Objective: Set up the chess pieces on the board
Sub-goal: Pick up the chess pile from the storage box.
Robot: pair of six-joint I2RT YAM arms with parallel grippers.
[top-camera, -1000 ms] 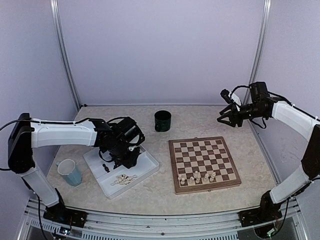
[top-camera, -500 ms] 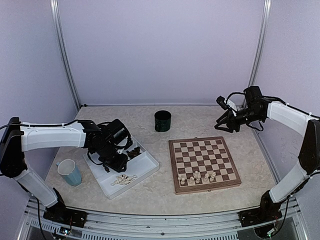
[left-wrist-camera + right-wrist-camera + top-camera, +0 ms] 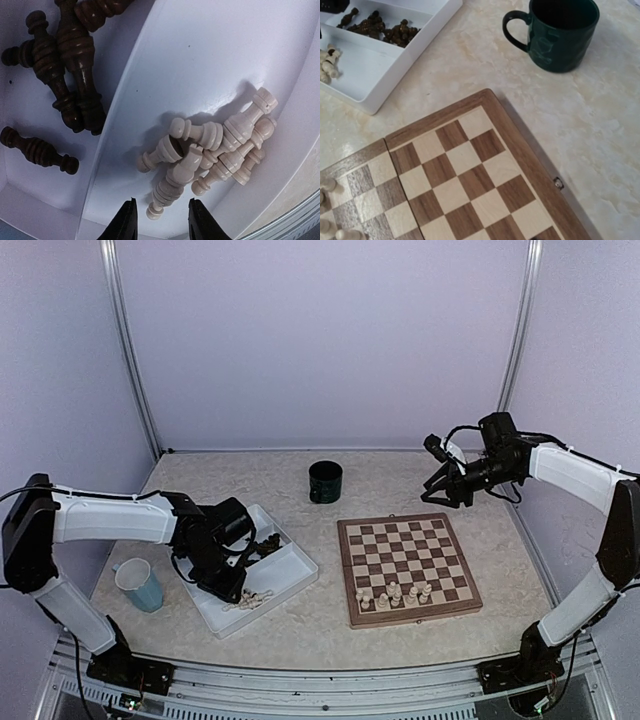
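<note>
my left gripper (image 3: 160, 220) part open, empty, over a heap of turned cream chess pieces (image 3: 220, 142), glossy white tray (image 3: 210, 55), right gripper (image 3: 443, 485) part open, empty

On its wrist camera the left gripper (image 3: 161, 222) is nearly all cropped away: just 2 fingertips (image 3: 127, 227) poke up from the bottom edge. 2 dark pieces run off the top there. From above, that gripper's tips vanish under its own wrist over the tray (image 3: 290, 575). The right gripper (image 3: 440, 490) is seen from above to be part open and empty, and its fingers fall outside its own camera. That view crops the board (image 3: 510, 130) at left and bottom, clips the mug (image 3: 560, 40) at the top, and cuts the cream pieces (image 3: 327, 185) at the edge. Which figures they are, can't tell.
</note>
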